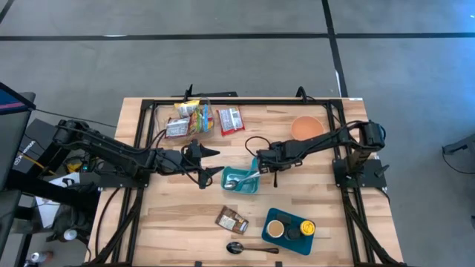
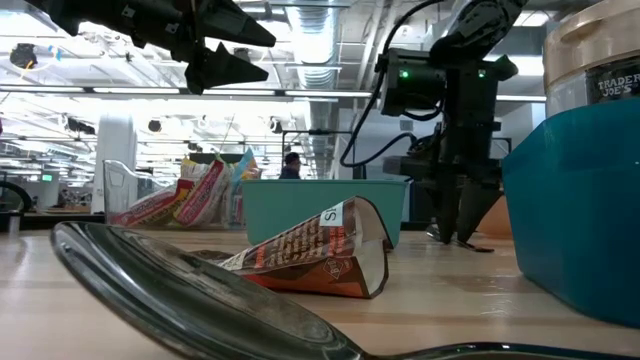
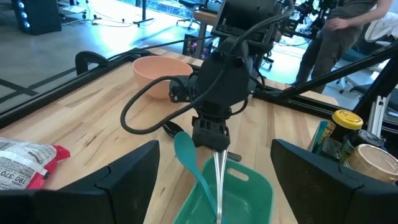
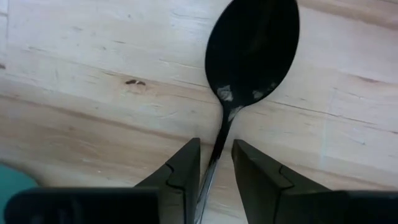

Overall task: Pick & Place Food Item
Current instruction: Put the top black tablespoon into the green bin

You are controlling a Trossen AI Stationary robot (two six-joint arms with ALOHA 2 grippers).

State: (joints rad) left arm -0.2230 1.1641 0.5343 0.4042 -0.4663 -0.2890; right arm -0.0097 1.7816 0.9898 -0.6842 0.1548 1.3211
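My right gripper [image 1: 261,172] points down at the right edge of a teal container [image 1: 241,179], part open around a metal spoon. The spoon's dark bowl [image 4: 252,50] is over the bare wood on the side away from the container. Its handle [image 3: 217,180] points toward the front edge. My left gripper [image 1: 210,165] hangs open above the table, left of the container, with nothing between its fingers. A brown snack packet [image 1: 231,220] lies flat on the wood nearer the front edge. My right gripper has the spoon's handle [image 4: 211,163] between its two fingers, a little behind the bowl. The fingers come from above, pointing down, and lie across the handle. Whether the bowl rests on the wood or hangs just above it, I cannot tell.
Snack bags [image 1: 189,119] and a red packet [image 1: 230,120] lie at the far left. An orange bowl [image 1: 306,127] stands at the far right. A blue tray [image 1: 289,230] with jars and a second spoon [image 1: 249,248] are near the front edge. A person stands beyond the table.
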